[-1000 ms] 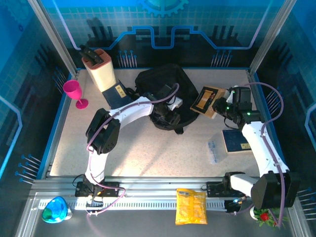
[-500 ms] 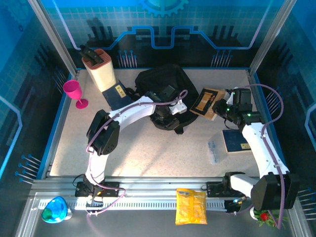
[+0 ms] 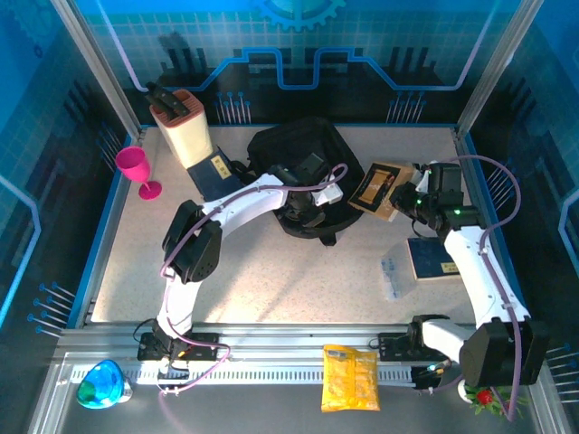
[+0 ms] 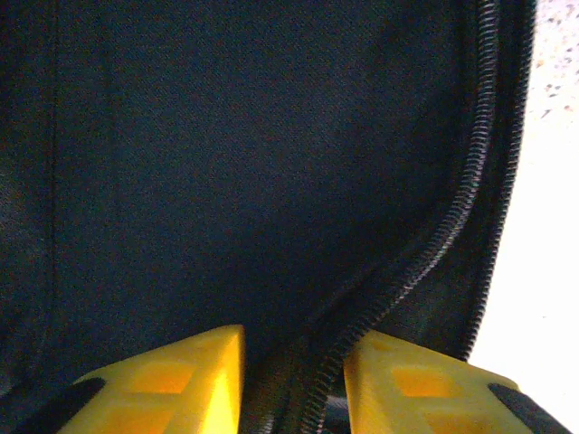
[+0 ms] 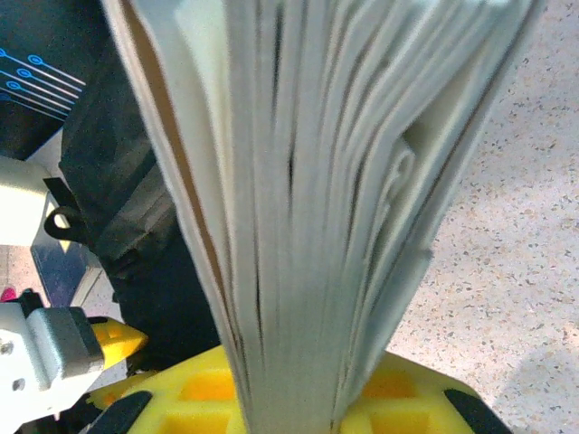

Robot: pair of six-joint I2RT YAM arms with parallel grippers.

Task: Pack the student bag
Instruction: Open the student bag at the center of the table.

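Left gripper [image 4: 294, 362] has narrowed astride the student bag [image 3: 294, 149] zipper [image 4: 452, 226], frame centre; cannot tell if clamped. Right gripper [image 5: 289, 389] stays clamped on book [image 3: 378, 185]. Bag-opening looks imminent.

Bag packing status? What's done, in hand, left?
Done: nothing visibly packed yet. In hand: left tool straddles the zipper edge of the student bag; right tool clamps a brown book beside it. Left: get the book in, then likely the dark blue notebook on the table.
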